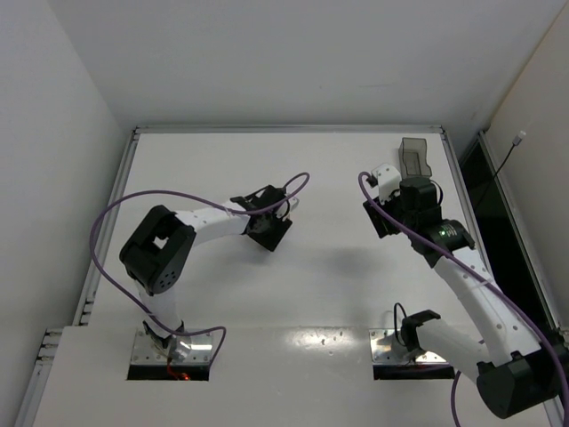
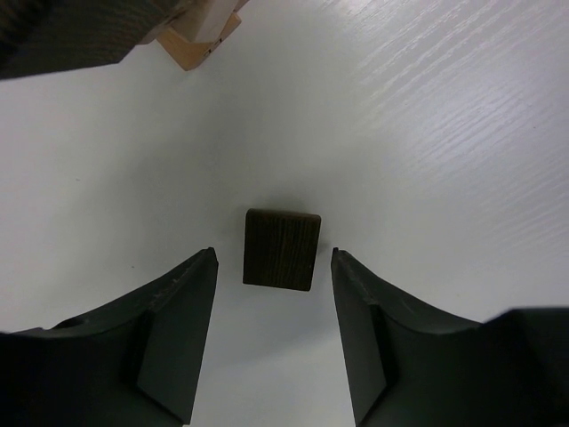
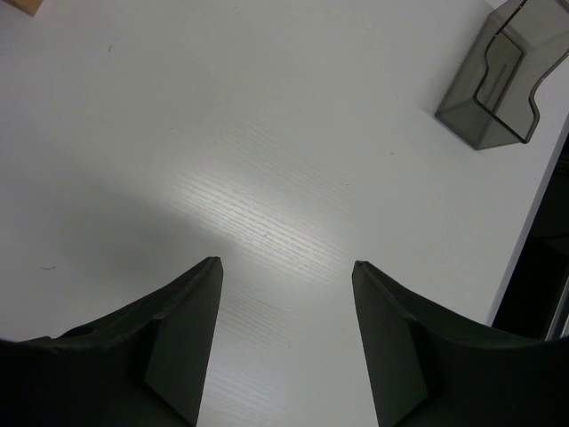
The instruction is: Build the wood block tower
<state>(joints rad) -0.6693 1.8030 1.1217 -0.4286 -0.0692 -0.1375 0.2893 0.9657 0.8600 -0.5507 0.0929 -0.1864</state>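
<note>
A dark brown wooden block (image 2: 282,249) lies flat on the white table, just beyond the tips of my left gripper (image 2: 274,253). The jaws stand open on either side of it and do not touch it. At the top left edge of the left wrist view, light tan blocks (image 2: 191,43) of the wood block tower poke out from under a dark shape that hides most of them. In the top view my left gripper (image 1: 267,222) sits mid-table. My right gripper (image 3: 286,263) is open over bare table with nothing between its fingers.
A translucent grey plastic container (image 3: 498,76) stands at the back right, also seen in the top view (image 1: 414,157), close behind my right arm's wrist (image 1: 418,200). A tan corner (image 3: 22,7) shows at the right wrist view's top left. The table's right edge (image 3: 533,205) drops to a dark gap.
</note>
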